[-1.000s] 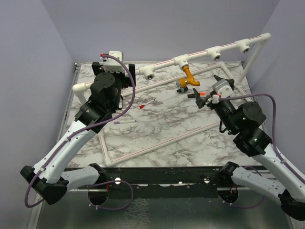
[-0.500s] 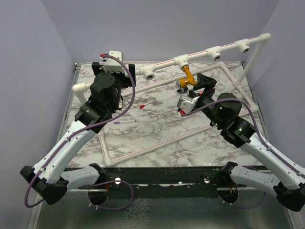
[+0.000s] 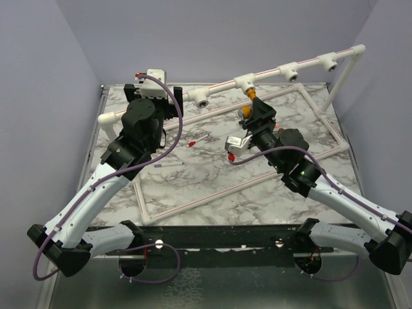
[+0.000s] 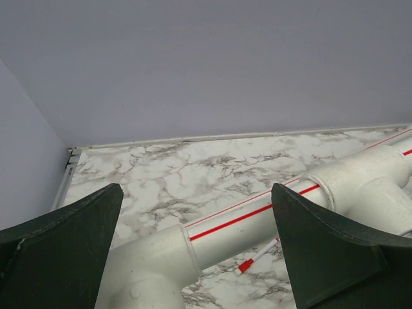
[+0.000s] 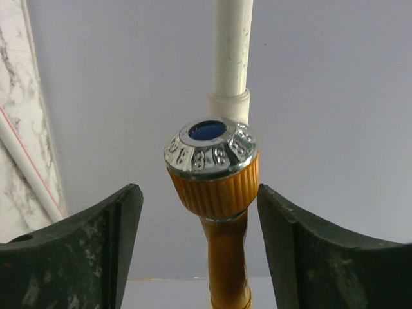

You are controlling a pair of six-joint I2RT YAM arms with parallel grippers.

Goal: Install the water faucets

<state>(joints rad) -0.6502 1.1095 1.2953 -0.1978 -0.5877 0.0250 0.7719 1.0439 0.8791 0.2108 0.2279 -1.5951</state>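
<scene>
Marble bench (image 3: 212, 175): my right tool (image 5: 196, 196), spread, straddles the faucet (image 5: 212, 177) at its knob, likely to twist it home; left tool (image 4: 196, 193) spread in front of the pipe (image 4: 257, 215).

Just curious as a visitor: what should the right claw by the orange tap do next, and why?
Probably close the right claw on the tap: its fingers stand open either side of the ribbed collar, not touching, and it needs a grip before twisting the tap into the pipe fitting.
</scene>
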